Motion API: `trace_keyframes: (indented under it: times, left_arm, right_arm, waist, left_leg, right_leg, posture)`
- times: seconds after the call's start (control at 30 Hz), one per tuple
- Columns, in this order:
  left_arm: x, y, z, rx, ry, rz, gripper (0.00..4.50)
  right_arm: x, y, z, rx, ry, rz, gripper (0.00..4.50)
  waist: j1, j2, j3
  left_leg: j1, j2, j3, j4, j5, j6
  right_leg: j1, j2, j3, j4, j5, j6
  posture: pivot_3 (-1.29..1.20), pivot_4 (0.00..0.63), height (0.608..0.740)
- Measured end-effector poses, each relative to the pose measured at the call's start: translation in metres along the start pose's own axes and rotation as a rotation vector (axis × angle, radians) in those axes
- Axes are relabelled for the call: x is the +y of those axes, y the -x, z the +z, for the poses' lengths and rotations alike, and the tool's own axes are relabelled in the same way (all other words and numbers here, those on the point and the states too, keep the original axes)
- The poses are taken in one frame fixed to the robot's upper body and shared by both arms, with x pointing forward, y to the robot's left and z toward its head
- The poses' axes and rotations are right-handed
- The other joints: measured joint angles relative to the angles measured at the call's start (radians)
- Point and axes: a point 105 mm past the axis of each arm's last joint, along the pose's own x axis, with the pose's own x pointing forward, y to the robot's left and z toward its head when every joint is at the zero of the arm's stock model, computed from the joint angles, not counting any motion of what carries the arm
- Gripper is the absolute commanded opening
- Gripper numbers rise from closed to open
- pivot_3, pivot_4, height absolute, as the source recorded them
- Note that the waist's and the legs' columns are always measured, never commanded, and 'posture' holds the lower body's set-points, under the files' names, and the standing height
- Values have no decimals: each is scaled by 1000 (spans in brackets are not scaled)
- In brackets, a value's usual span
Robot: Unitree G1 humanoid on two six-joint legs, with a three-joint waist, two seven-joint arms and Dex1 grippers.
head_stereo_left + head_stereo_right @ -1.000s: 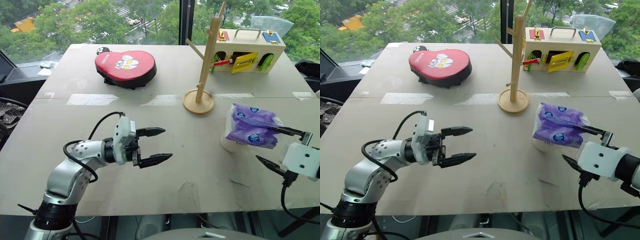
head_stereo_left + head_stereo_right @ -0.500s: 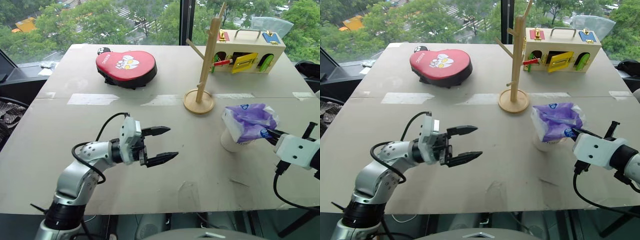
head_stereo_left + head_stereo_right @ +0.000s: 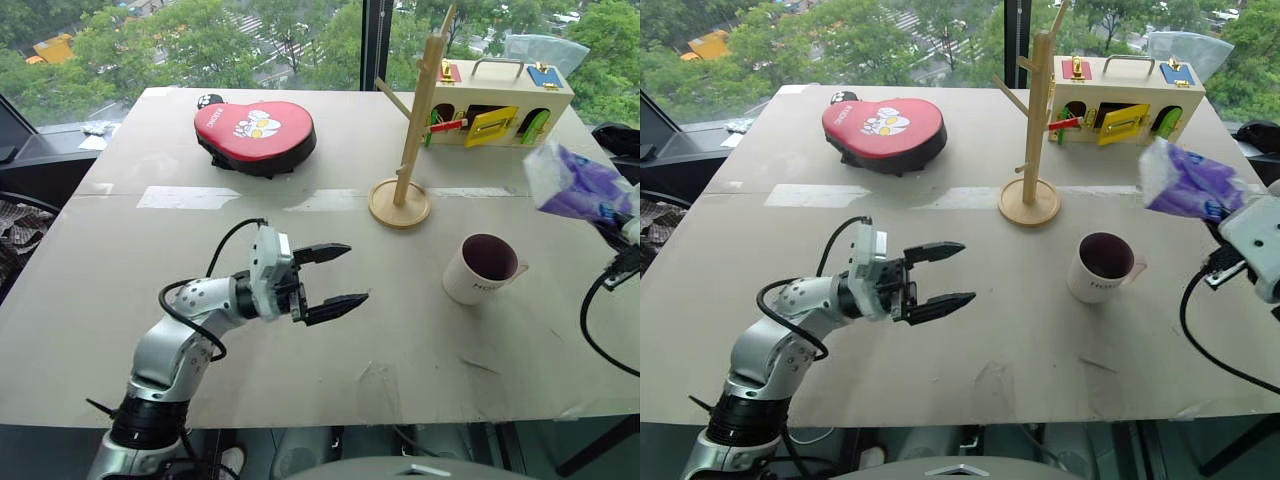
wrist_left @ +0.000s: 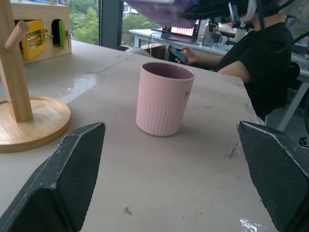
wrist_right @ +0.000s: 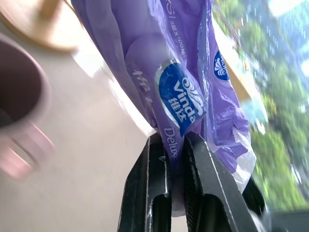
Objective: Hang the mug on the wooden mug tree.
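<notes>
The white mug [image 3: 483,268] with a dark maroon inside stands upright and uncovered on the table, right of centre; it is also straight ahead in the left wrist view [image 4: 164,99]. The wooden mug tree [image 3: 410,120] stands behind it on its round base. My left gripper [image 3: 355,273] hovers open and empty left of the mug, pointing toward it. At the far right my right gripper [image 5: 176,140] is shut on the purple-and-white tissue pack [image 3: 575,185], held in the air to the right of the mug and above it.
A red heart-shaped case [image 3: 255,130] lies at the back left. A wooden box with coloured latches [image 3: 500,100] stands at the back right, behind the tree. A person in black [image 4: 260,53] sits beyond the table's right side.
My right gripper shut on the tissue pack and lifted it up and to the right, off the mug, which now stands uncovered. My left gripper edged slightly toward the mug.
</notes>
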Motion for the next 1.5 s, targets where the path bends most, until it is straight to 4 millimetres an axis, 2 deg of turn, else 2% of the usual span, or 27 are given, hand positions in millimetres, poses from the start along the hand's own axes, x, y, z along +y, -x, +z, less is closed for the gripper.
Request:
trace_keyframes:
  times: [0.03, 0.1, 0.13, 0.2, 0.27, 0.33, 0.37, 0.43, 0.53, 0.6, 0.73, 0.9, 1.23, 1.33, 1.5]
  left_arm:
    - [-1, -2, 1, -7, 3, -5, 4500]
    - [-3, -5, 4, -12, -1, -20, 4500]
    - [-3, -6, 5, -14, -6, -23, 4500]
    - [-4, -7, 8, -23, -8, -28, 4500]
    - [-3, -7, 10, -29, -9, -28, 4500]
    - [-2, -6, 12, -32, -13, -18, 4500]
    - [-1, -4, 12, -33, -13, -9, 4500]
    - [0, -1, 14, -35, -14, 3, 4500]
    - [-1, -1, 13, -30, -11, -4, 4500]
    - [0, -1, 12, -30, -8, -10, 4500]
    - [2, -2, 16, -28, -25, -30, 4500]
    - [2, 2, 15, 1, -23, -45, 4500]
    - [5, 13, 12, 32, -23, -13, 4500]
    - [6, 15, 13, 34, -27, -3, 4500]
    - [7, 15, 12, 36, -23, 13, 4500]
  right_arm:
    - [-3, -8, -14, 56, 6, 4, 35]
    - [-3, -27, -50, 178, -4, 30, 760]
    - [0, -33, -63, 212, -23, 45, 1062]
    - [8, -42, -83, 254, -40, 93, 2044]
    - [15, -40, -89, 262, -23, 137, 3005]
    - [15, -25, -81, 225, -52, 178, 3951]
    - [14, -17, -73, 195, -85, 191, 3951]
    - [8, 14, -35, 38, -215, 231, 3951]
    - [20, 34, -17, -43, -321, 305, 3951]
    - [28, 35, -15, -64, -396, 311, 3951]
    - [46, 23, -26, -67, -537, 264, 3951]
    - [68, -1, -25, -110, -647, 238, 3951]
    - [92, -37, -24, -137, -687, 290, 3951]
    - [98, -53, -24, -147, -700, 291, 3127]
    - [109, -62, -30, -140, -712, 302, 810]
  waist:
    - [-4, 0, 0]
    - [-8, 0, 0]
    - [-9, 1, 0]
    - [-6, 4, 1]
    - [-1, 7, 3]
    - [8, 9, 3]
    - [9, 9, 3]
    - [9, 9, 3]
    - [7, 4, 3]
    - [3, 3, 3]
    - [-4, 3, 2]
    - [-4, 4, 3]
    - [-4, 5, 4]
    - [-5, 5, 4]
    - [-1, 5, 4]
  left_leg:
    - [0, 0, 1, 0, 0, 0]
    - [1, 0, 2, 0, 0, 0]
    - [1, 0, 2, 0, 0, 0]
    - [1, 0, 2, 0, 0, 0]
    - [0, 1, 1, -1, 0, 0]
    - [-2, 1, 1, -1, 0, 0]
    - [-2, 1, 1, -1, 0, 0]
    - [-1, 1, -2, -1, 0, 0]
    - [-1, 1, -3, -1, 0, 0]
    - [0, 1, -3, 0, -3, 4]
    - [1, 1, -3, 1, -3, 4]
    - [0, 1, -2, 0, 0, 0]
    - [0, 0, -1, -1, 0, 0]
    - [0, 1, -1, -1, 0, 0]
    - [-1, 0, -1, -1, 0, 0]
  right_leg:
    - [0, 0, 0, 0, 0, 0]
    - [-1, 2, 0, 0, 0, 0]
    - [-1, 4, 0, 1, 0, 0]
    - [-1, 7, 1, 1, 0, 0]
    - [-2, 7, 2, 2, 0, 0]
    - [-2, 7, 1, 1, 0, 1]
    - [-2, 7, 1, 1, 0, 1]
    - [0, 7, 0, 0, 0, 1]
    - [2, 5, -1, 0, 0, 1]
    - [2, 2, -1, 0, 0, 0]
    - [2, 1, -1, 1, -1, -3]
    - [0, 2, 0, 1, 1, 0]
    - [-1, 7, 0, 1, 1, 1]
    - [-1, 7, 1, 1, 1, 1]
    - [-1, 7, 1, 1, 1, 1]
  posture:
    - [0, 150, 733]
    - [0, 150, 733]
    - [0, 150, 733]
    - [0, 150, 733]
    - [0, 150, 733]
    - [0, 150, 733]
    - [0, 150, 733]
    - [0, 150, 733]
    - [0, 150, 733]
    - [0, 150, 733]
    - [0, 150, 733]
    - [0, 150, 733]
    - [0, 150, 733]
    - [0, 150, 733]
    - [0, 150, 733]
